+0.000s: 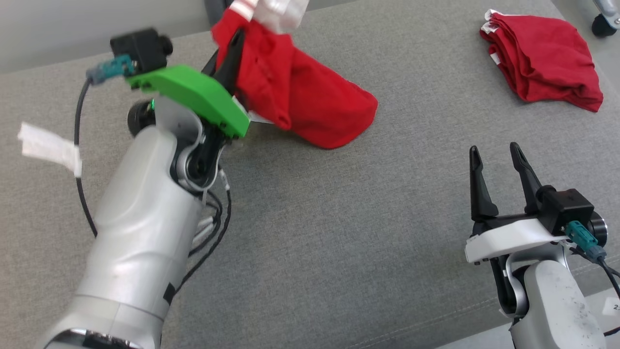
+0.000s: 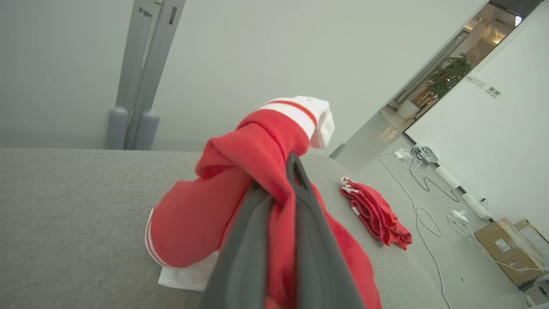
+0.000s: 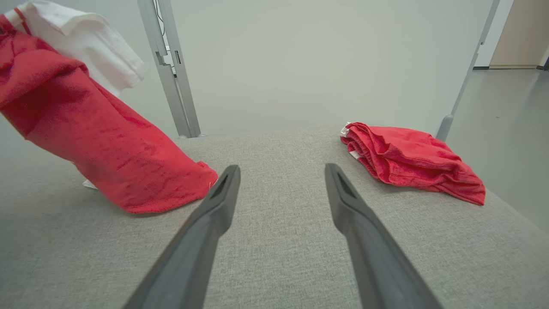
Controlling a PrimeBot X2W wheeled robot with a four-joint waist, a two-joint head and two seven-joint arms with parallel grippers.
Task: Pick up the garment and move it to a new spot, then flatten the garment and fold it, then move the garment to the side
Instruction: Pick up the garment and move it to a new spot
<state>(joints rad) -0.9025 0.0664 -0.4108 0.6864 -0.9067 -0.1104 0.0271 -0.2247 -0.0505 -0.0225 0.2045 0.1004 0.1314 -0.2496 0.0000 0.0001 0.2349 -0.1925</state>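
Garment (image 2: 201, 214) shows red-striped cuff (image 2: 300, 113) in left wrist view.

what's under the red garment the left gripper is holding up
The red garment, pinched in the left gripper, hangs with its lower end resting on the grey surface. A white piece peeks out beneath it; the cloth covers the rest of it.

Red fleecy garment (image 1: 310, 97) with white red-striped cuff (image 1: 281, 12): bunched, cuff end hoisted, lower end resting down, 11–12 o'clock in head view.
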